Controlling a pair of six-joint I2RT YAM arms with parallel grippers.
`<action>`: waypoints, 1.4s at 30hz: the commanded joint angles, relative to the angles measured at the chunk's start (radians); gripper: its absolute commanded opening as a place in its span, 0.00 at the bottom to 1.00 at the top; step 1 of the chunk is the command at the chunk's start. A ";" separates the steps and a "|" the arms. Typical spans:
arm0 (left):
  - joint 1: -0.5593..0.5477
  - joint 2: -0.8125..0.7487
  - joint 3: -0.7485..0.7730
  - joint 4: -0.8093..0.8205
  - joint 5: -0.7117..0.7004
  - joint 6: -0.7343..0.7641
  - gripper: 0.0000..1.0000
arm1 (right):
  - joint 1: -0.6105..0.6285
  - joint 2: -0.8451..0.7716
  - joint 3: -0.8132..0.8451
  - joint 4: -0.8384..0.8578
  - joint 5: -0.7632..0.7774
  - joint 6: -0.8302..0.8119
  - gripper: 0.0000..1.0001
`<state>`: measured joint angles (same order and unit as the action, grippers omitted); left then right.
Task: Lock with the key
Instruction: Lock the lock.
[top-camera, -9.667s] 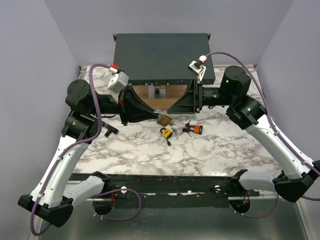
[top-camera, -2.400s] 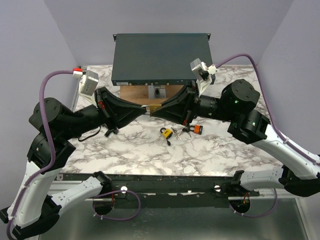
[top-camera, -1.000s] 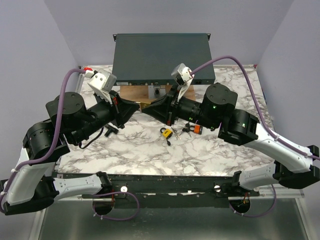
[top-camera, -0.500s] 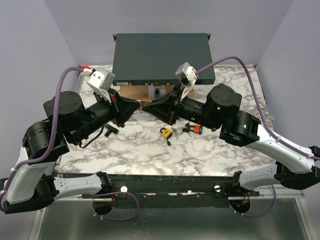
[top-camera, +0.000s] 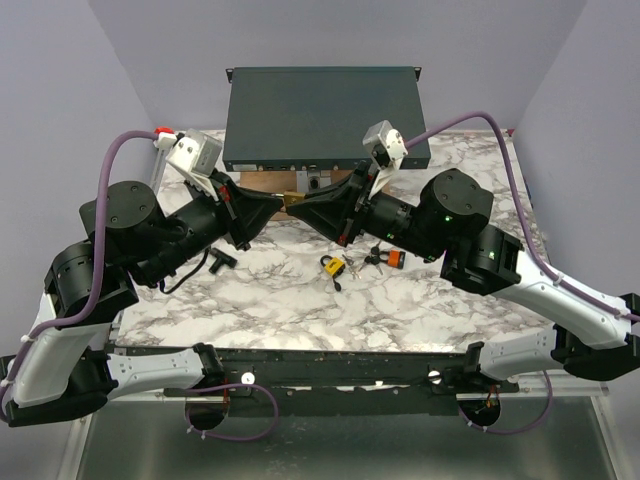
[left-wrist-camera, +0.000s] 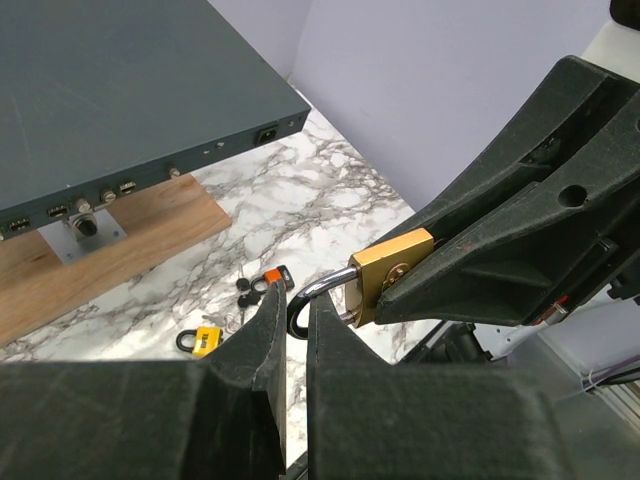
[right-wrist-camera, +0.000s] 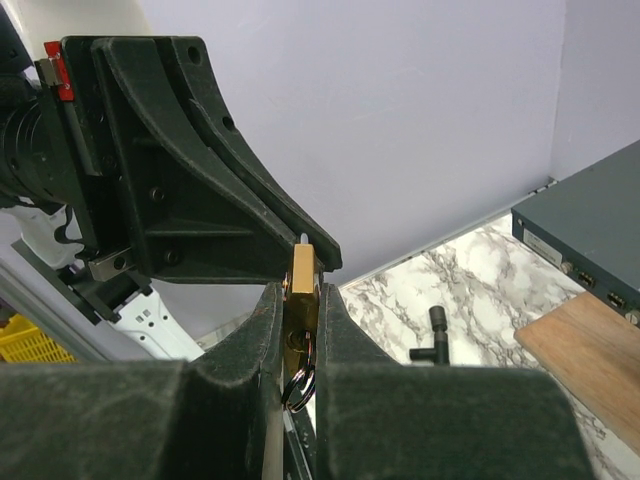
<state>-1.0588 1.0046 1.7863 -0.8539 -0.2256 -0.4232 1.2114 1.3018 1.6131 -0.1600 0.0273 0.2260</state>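
Observation:
An orange padlock lies on the marble table (top-camera: 420, 310) beside dark keys (top-camera: 374, 258); the left wrist view shows it too. Neither gripper touches it. Both grippers meet in the air above the table's back. My left gripper (top-camera: 282, 204) (left-wrist-camera: 297, 310) is shut on the steel shackle (left-wrist-camera: 318, 287) of a small brass padlock (left-wrist-camera: 390, 272). My right gripper (top-camera: 299, 204) (right-wrist-camera: 302, 295) is shut on the body of that brass padlock (right-wrist-camera: 302, 280). A small ring (right-wrist-camera: 298, 385) hangs under the body.
A yellow padlock (top-camera: 334, 266) (left-wrist-camera: 203, 341) lies left of the keys. A dark grey box (top-camera: 320, 110) stands at the back, with a wooden board (top-camera: 262, 186) and a metal bracket (top-camera: 315, 181) before it. A black T-shaped piece (top-camera: 222, 259) lies at the left.
Both arms have shifted slightly toward the back, carrying the brass padlock between them. The right gripper, open before, has closed on the padlock's body; the left holds the shackle as before. The keys and the yellow padlock have not moved.

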 joint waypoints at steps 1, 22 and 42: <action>-0.105 0.091 -0.003 0.308 0.394 -0.141 0.00 | 0.024 0.161 -0.089 -0.036 -0.060 0.007 0.01; -0.113 0.152 0.085 0.304 0.473 -0.158 0.00 | 0.023 0.185 -0.120 -0.043 -0.055 0.024 0.01; -0.112 0.218 0.131 0.224 0.506 -0.181 0.00 | 0.023 0.242 -0.086 -0.073 -0.031 0.015 0.01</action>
<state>-1.0756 1.0603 1.9385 -0.8318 -0.2207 -0.4355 1.2118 1.3067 1.6047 0.0025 0.0128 0.2687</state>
